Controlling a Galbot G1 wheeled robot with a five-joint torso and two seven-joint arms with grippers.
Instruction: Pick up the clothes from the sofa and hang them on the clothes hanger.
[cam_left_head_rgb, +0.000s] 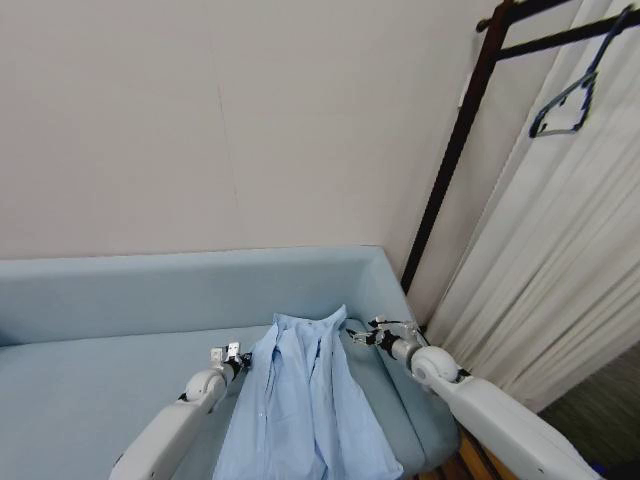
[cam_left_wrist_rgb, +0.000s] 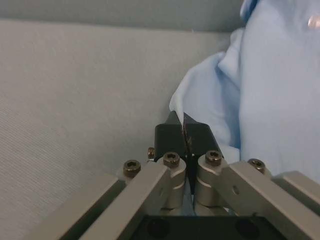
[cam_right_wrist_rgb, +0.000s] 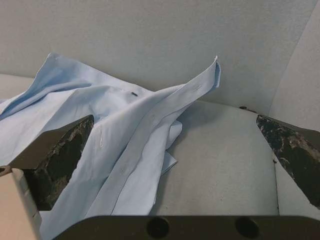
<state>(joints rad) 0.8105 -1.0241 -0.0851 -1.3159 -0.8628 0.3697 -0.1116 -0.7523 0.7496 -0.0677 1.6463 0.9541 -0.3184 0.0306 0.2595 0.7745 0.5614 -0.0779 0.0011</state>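
1. Left tool (cam_left_wrist_rgb: 183, 131): at the sofa seat, on the left edge of the shirt (cam_left_head_rgb: 310, 400). Its pads are pressed together. The shirt hem lies at the tips, but I cannot tell whether any cloth is caught between them.

2. Right tool (cam_right_wrist_rgb: 174, 118): at the shirt's other side, near the sofa's right corner. It stands wide open and holds nothing. A raised fold of the collar end lies between the two fingers.

3. Shirt: pale blue, lying lengthwise on the seat of the sofa (cam_left_head_rgb: 100, 380), collar toward the backrest, lower part trailing toward the front edge. It is rumpled and in several layers at the collar.

4. Beyond the sofa: a dark garment rack (cam_left_head_rgb: 450, 165) rises at the right against the wall. A blue clothes hanger (cam_left_head_rgb: 563, 108) hangs from its rail, high up and well apart from the shirt. A white curtain (cam_left_head_rgb: 560, 280) hangs just beside the rack.

Risks, in my judgement:
- If the left tool has no cloth or only the hem, that side will drop on the lift.
- The right tool may close on a single layer, or pinch the sofa cover along with it, since the fold sits low on the seat.
- An uneven hold would let the shirt slide off the front of the seat.
- The hanger hangs free and would swing at a touch.
- The rack post and curtain crowd the right arm's path upward.
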